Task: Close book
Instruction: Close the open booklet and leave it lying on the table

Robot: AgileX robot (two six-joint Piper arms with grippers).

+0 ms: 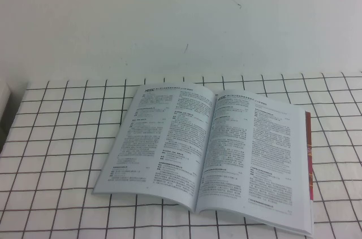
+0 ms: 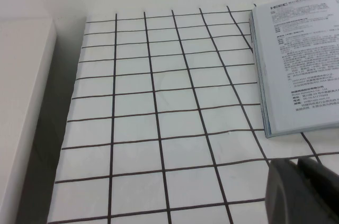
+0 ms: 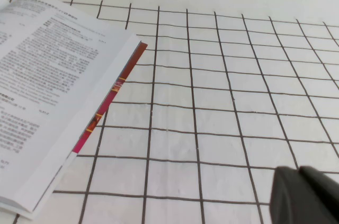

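Observation:
An open book (image 1: 209,148) lies flat on the checked cloth, pages of small print facing up, with its red cover edge (image 1: 308,154) showing along the right side. Neither gripper appears in the high view. In the left wrist view my left gripper (image 2: 297,168) hovers over the cloth, short of the book's left page (image 2: 302,65) and apart from it, its dark fingers pressed together with nothing between them. In the right wrist view my right gripper (image 3: 297,173) is over bare cloth, well to the right of the book's right page (image 3: 47,86) and red cover edge (image 3: 108,102), also shut and empty.
A white cloth with a black grid (image 1: 56,137) covers the table, and a plain white wall rises behind it. A white block (image 2: 21,102) stands just past the cloth's left edge, with a shadowed gap between them.

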